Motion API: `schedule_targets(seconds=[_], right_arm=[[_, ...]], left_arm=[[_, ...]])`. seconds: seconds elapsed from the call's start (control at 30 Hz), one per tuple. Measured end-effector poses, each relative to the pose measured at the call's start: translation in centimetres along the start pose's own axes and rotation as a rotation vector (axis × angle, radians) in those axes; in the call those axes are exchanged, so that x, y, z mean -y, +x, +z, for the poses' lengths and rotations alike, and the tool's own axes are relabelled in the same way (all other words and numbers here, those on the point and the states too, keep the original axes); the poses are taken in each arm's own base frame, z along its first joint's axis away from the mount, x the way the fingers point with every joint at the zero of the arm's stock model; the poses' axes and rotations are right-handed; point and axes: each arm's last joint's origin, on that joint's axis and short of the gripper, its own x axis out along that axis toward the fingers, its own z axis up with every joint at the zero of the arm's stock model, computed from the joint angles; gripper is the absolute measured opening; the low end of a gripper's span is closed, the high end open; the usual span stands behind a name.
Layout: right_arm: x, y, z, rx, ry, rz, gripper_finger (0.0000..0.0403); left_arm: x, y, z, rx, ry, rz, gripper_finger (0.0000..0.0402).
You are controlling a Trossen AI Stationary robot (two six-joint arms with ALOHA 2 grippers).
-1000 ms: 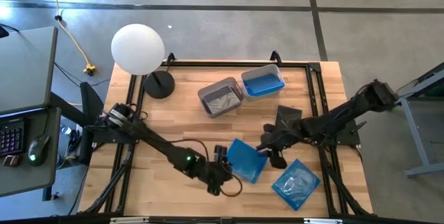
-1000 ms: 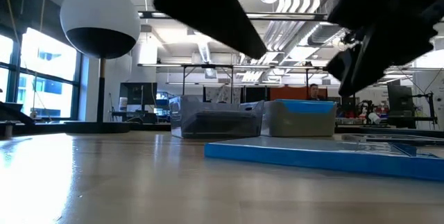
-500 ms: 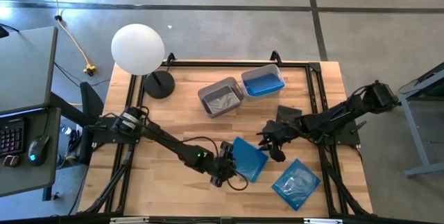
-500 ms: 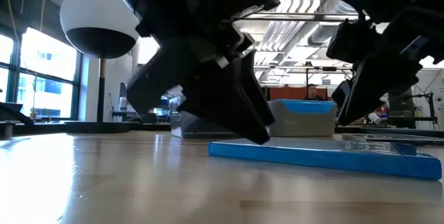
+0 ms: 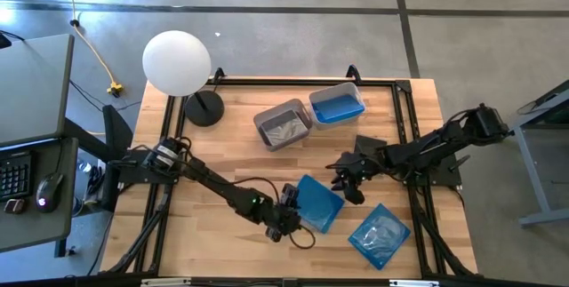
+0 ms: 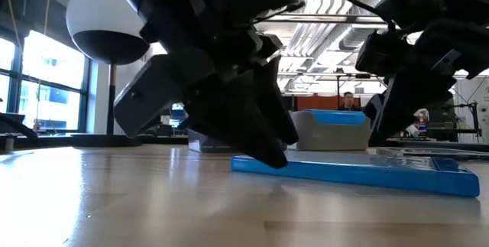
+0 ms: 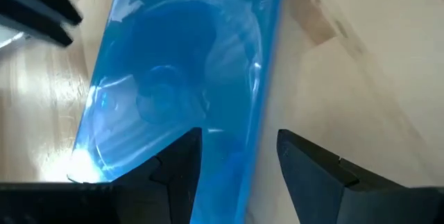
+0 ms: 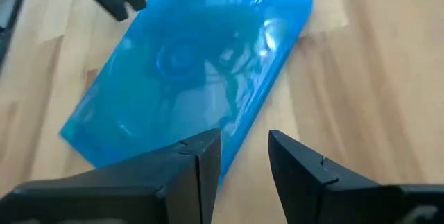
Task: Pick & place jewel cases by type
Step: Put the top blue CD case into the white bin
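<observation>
A blue jewel case [image 5: 320, 202] lies flat on the table between my two grippers, and it also shows in the low view [image 6: 359, 172]. My left gripper [image 5: 291, 217] is open at the case's near-left edge [image 7: 258, 141], one finger over the blue case [image 7: 173, 64] and one over bare wood. My right gripper [image 5: 349, 186] is open and hovers above the blue case's [image 8: 187, 71] right edge. A second blue case [image 5: 380, 235] lies flat near the right front. A black case [image 5: 370, 147] lies partly under the right arm. My left gripper [image 7: 239, 161] comes slanting down from the table's left, its fingers either side of the blue case's near-left edge; in the low view its fingertip [image 6: 269, 155] stands at the case's end. I cannot tell whether it touches.
A grey tub [image 5: 283, 125] holding dark cases and a clear tub [image 5: 337, 105] holding blue ones stand side by side at the far middle. A white globe lamp [image 5: 178, 62] with a black base [image 5: 204, 107] stands at the far left. Bare wood lies near left.
My left gripper has moved right and down toward the blue case and now stands at its edge. My right gripper has drawn back a little toward the table's far edge and come down lower.
</observation>
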Motion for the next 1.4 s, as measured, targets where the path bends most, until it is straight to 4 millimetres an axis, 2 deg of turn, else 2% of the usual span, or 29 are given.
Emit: schedule_targets(seconds=[0.13,0.23,0.57,0.67,0.8,0.97,1.1,1.4], right_arm=[[0.2,0.0,0.2,0.037,-0.030,-0.058,0.0115],[0.3,0.0,0.3,0.057,0.014,-0.092,0.0115],[0.3,0.0,0.3,0.051,0.087,-0.074,0.0117],[0.5,0.0,0.0,0.025,0.092,-0.089,0.0133],[0.6,0.4,-0.2,0.008,0.098,-0.097,0.0174],[0.9,1.0,-0.4,0.003,0.172,-0.094,0.0216],[0.9,1.6,-0.4,-0.006,0.247,-0.067,0.0221],[0.8,3.0,-0.2,0.015,0.280,0.045,0.0220]], left_arm=[[-0.1,0.0,0.0,0.003,-0.001,0.011,0.0184],[-0.1,0.0,0.1,0.006,0.008,0.012,0.0184],[-0.1,0.0,-0.1,-0.005,0.022,0.003,0.0184],[0.1,0.4,-0.2,-0.014,0.052,0.005,0.0184],[0.1,0.4,-0.2,-0.008,0.066,0.007,0.0184],[0.1,0.4,-0.2,-0.008,0.067,0.012,0.0184],[0.1,0.4,-0.3,-0.015,0.093,-0.001,0.0184],[0.4,1.4,-0.3,-0.005,0.153,0.058,0.0184]])
